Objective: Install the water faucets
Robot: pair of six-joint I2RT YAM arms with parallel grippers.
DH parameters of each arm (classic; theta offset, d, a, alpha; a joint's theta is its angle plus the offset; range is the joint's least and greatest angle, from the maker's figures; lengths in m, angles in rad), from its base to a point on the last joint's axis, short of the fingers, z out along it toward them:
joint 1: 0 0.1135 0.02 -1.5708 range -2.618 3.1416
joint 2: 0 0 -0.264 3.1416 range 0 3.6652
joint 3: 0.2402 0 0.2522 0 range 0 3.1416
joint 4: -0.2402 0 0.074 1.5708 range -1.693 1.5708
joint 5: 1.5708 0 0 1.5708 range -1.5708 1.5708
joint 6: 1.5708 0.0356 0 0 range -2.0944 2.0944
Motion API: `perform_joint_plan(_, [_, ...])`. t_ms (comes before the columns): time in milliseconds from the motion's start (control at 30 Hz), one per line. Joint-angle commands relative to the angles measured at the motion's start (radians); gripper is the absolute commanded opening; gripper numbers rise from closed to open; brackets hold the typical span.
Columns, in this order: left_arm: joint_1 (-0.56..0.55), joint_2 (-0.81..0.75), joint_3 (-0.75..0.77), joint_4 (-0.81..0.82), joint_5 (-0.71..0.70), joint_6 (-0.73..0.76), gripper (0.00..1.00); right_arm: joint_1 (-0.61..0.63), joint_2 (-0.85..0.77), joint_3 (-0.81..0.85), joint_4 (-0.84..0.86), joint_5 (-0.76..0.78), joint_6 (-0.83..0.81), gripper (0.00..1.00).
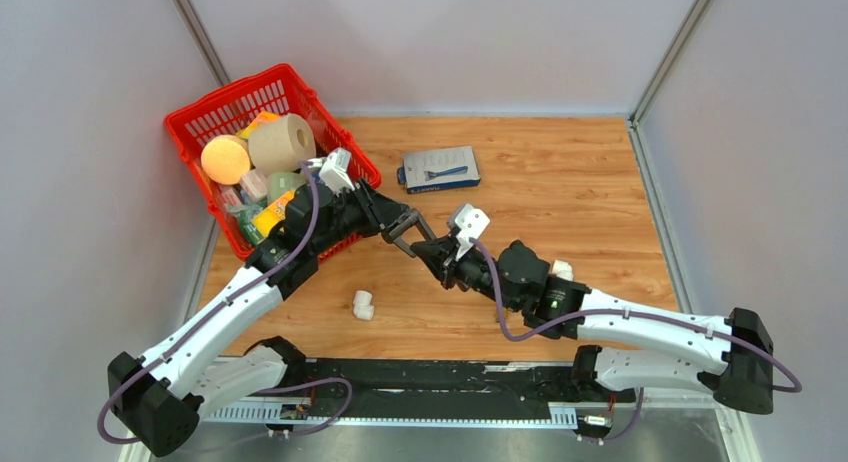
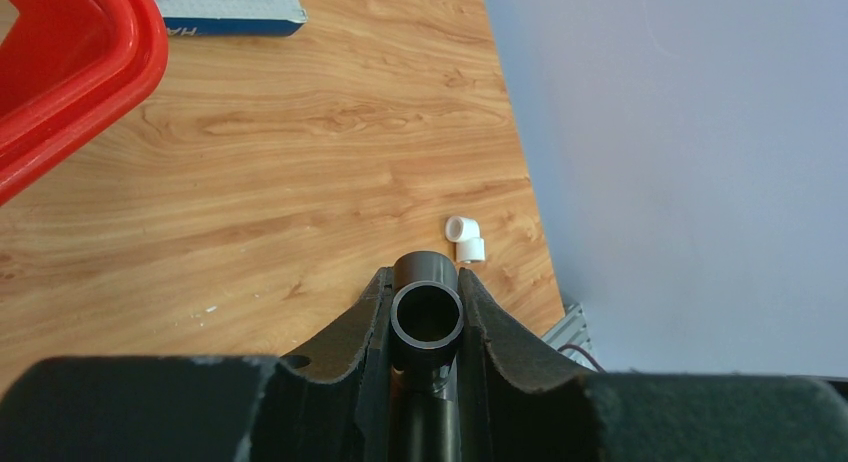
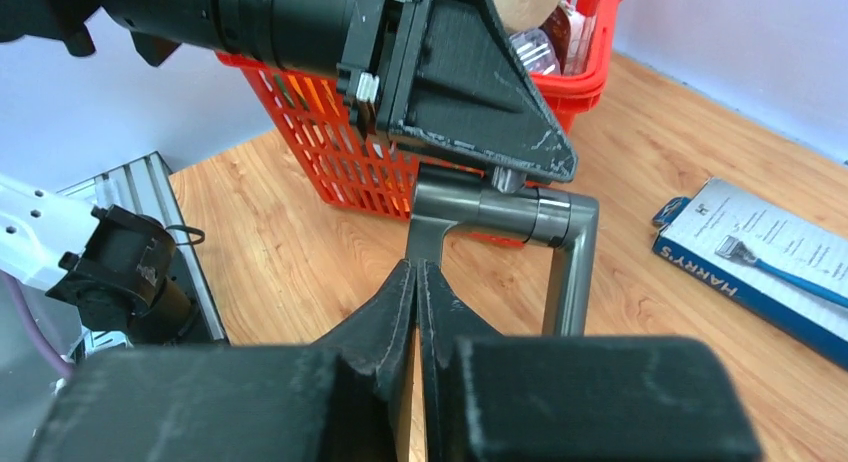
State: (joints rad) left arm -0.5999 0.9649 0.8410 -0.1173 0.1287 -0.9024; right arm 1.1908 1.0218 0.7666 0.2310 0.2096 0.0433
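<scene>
My left arm [image 1: 215, 322] comes up from its base at 7 o'clock, bends at the elbow, and its wrist points toward 4 o'clock. The left gripper [image 1: 403, 228] is clamped on the water faucet [image 2: 425, 269], with 1 finger on each side of it. My right arm [image 1: 640, 327] stretches low from 5 o'clock toward 10 o'clock. The right gripper [image 1: 428, 250] has its 2 fingers [image 3: 385, 312] pressed together, with their tips just beside the left gripper.

Metal L-shaped faucet tube [image 3: 572, 262]: dark grey
Plastic lattice basket [image 1: 215, 94]: red
Wooden counter [image 1: 570, 182]: orange-brown grain
Plastic elbow fitting [image 1: 363, 305]: white
</scene>
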Motion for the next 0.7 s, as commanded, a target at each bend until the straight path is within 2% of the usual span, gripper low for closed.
perform_joint_plan(0, [-0.001, -0.04, 0.053, 0.074, 0.005, -0.023, 0.0, 0.009, 0.023, -0.038, 0.117, -0.012, 0.04, 0.06])
perform_joint_plan(233, [-0.003, -0.055, 0.037, 0.1, -0.004, -0.062, 0.0, 0.015, 0.089, -0.09, 0.172, -0.013, 0.063, 0.0])
perform_joint_plan(667, [-0.003, -0.109, -0.019, 0.2, 0.0, -0.184, 0.0, 0.02, 0.17, -0.147, 0.235, 0.056, 0.084, 0.0])
